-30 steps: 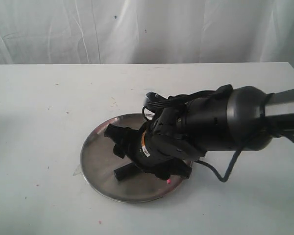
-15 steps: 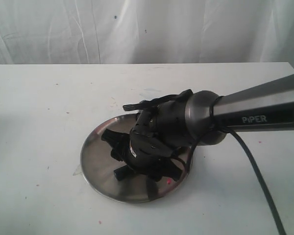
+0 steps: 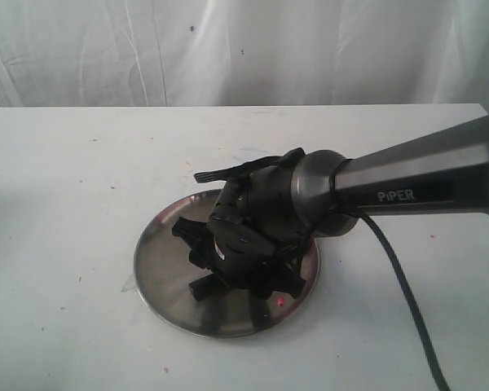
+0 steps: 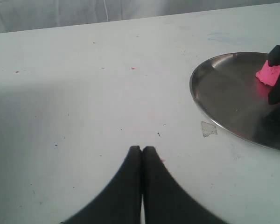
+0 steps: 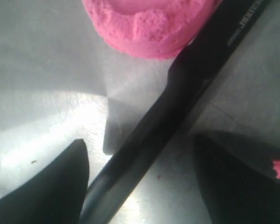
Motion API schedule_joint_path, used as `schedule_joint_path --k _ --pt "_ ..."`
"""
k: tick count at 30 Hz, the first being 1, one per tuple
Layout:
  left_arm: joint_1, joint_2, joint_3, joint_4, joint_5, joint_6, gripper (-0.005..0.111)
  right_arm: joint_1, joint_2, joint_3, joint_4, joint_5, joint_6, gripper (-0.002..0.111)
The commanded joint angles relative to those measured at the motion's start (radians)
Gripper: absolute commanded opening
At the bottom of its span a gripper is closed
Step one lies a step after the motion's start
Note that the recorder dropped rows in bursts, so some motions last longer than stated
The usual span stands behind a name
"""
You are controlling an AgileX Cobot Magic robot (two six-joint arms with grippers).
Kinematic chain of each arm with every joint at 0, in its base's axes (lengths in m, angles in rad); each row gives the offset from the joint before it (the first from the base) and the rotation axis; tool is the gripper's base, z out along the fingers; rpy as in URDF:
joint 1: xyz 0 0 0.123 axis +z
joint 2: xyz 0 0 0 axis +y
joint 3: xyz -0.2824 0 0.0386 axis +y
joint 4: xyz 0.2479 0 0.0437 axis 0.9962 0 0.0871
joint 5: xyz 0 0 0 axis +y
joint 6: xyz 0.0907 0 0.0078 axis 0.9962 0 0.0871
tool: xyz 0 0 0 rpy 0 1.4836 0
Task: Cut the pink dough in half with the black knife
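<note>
Both of your grippers differ: your right gripper (image 5: 140, 182) is spread wide, one finger either side of the black knife (image 5: 177, 102) lying on the steel plate (image 3: 159, 261), blade against the pink dough (image 5: 149, 23). Your left gripper (image 4: 142, 150) is closed, empty, over the white table (image 4: 84, 93).

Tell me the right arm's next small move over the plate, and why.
Probably lower a little and close on the black knife. In the right wrist view the right gripper stands open, one finger either side of the knife, which lies flat on the plate beside the pink dough. Nothing is gripped yet, so cutting cannot begin.
</note>
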Motion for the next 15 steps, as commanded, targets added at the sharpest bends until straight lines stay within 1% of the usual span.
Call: schedule_joint_path --k 1,5,7,11,15 --pt "0.002 -0.005 0.003 -0.004 -0.002 -0.009 0.000 -0.008 0.015 0.001 -0.012 0.066 -0.004 0.053" --pt "0.002 -0.005 0.003 -0.004 -0.002 -0.009 0.000 -0.008 0.015 0.001 -0.019 0.110 -0.004 0.039" --pt "0.002 -0.005 0.003 -0.004 -0.002 -0.009 0.000 -0.008 0.015 0.001 -0.023 0.112 -0.008 0.035" --pt "0.002 -0.005 0.003 -0.004 -0.002 -0.009 0.000 -0.008 0.015 0.001 -0.031 0.114 -0.040 0.031" --pt "0.002 -0.005 0.003 -0.004 -0.002 -0.009 0.000 -0.008 0.007 0.001 -0.053 0.159 -0.059 0.025"
